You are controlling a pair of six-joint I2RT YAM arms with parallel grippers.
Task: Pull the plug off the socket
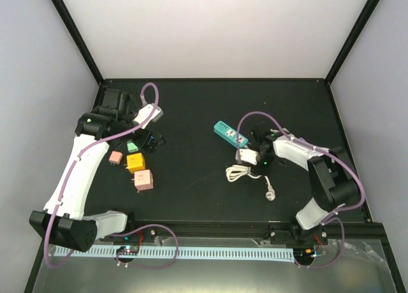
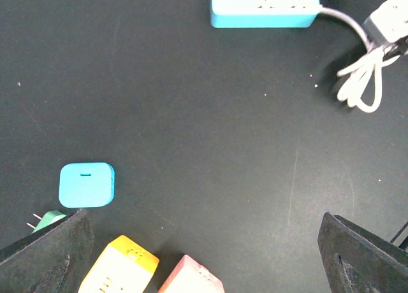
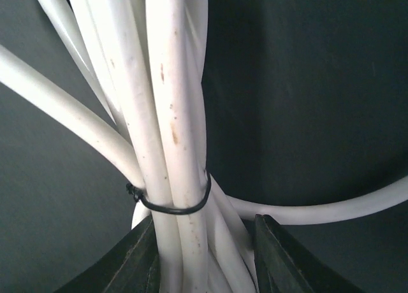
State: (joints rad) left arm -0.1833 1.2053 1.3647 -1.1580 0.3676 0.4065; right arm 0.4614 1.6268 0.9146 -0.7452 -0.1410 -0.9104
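Note:
A teal socket strip [image 1: 229,133] [image 2: 265,7] lies mid-table with its outlets showing nothing plugged in. Its white cord runs into a coiled cable bundle [image 1: 238,173] [image 3: 172,127] bound by a black tie [image 3: 175,207]. My right gripper [image 3: 204,245] [image 1: 247,159] is shut on that bundle, a finger pressed on each side. The cord's white plug [image 1: 272,194] lies loose on the table, below the coil in the top view. My left gripper [image 2: 204,248] [image 1: 150,140] hangs wide open above the left group of adapters, holding nothing.
Coloured adapters sit at the left: teal [image 2: 87,185], green [image 1: 132,146], salmon [image 1: 115,157], yellow [image 1: 135,162] and pink [image 1: 143,179]. Black frame posts and pale walls enclose the dark table [image 1: 191,108].

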